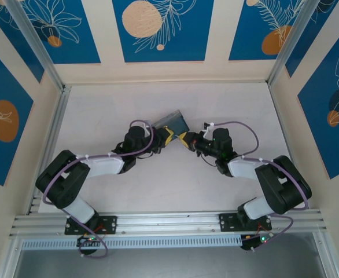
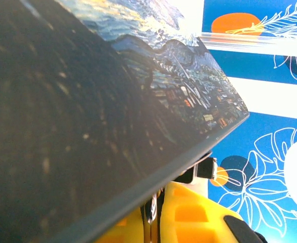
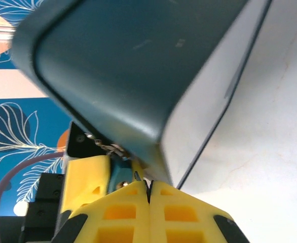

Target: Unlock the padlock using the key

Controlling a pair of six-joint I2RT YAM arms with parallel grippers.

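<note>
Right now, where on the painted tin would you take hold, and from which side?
Probably the far edge of the tin, closing on its flat lid and base, coming from the far side: it sits tilted, and its near corner is crowded by the left end effector and right end effector, the left closed on something and the right shut.

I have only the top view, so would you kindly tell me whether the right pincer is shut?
Observer: Yes; in the right wrist view the right pincer has its yellow fingers pressed together under the tin's corner.
Operator: Anything else there?
Observer: A small blue-green piece, perhaps the padlock, sits under that corner, beside a finger of the left pincer.
Operator: And the left wrist view?
Observer: The tin's lid, painted with a night town, slants above the left pincer.
</note>
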